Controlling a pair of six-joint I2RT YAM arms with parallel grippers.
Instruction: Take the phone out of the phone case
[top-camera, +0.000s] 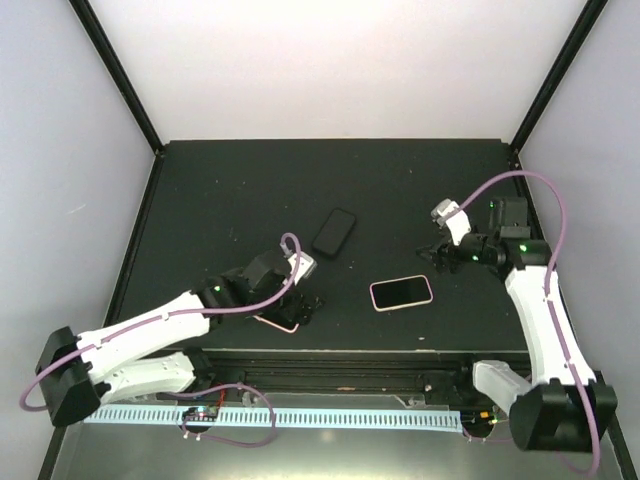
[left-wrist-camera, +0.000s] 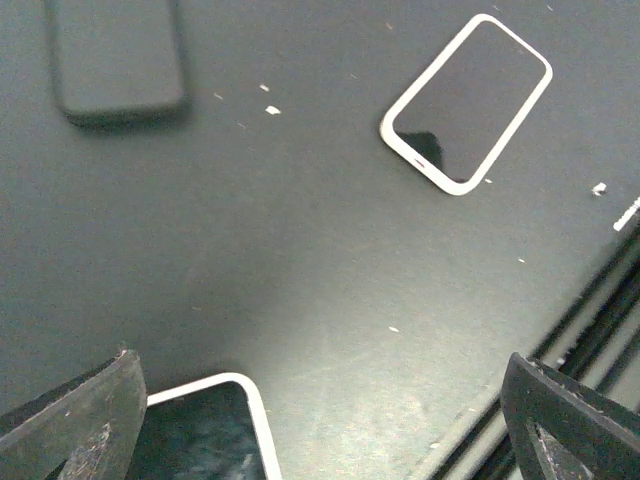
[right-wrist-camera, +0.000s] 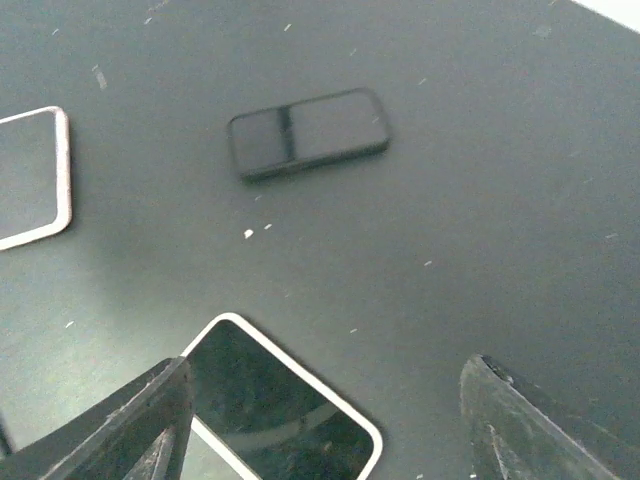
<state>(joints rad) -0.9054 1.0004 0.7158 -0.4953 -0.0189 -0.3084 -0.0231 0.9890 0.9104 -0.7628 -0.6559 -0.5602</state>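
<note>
Nearest the arms, the left gripper (top-camera: 302, 306) hangs low over a pale-rimmed cased phone (top-camera: 278, 322) lying flat, screen up, on the desk (top-camera: 220, 200). Its fingers are spread wide and hold nothing. In the left wrist view only one corner of that phone shows, just beside one finger and not centred between the two. Closing from here would likely pinch that corner alone, so the phone could spin or skid on the smooth desk.

Further in lies a second cased phone (top-camera: 401, 293), also screen up. The right gripper (top-camera: 438, 256) hovers just beyond it, fingers likewise apart and empty. Squeezing case and phone together would free nothing.

Farthest is a dark slab (top-camera: 334, 232). I cannot tell whether it is a bare phone or an empty case.
</note>
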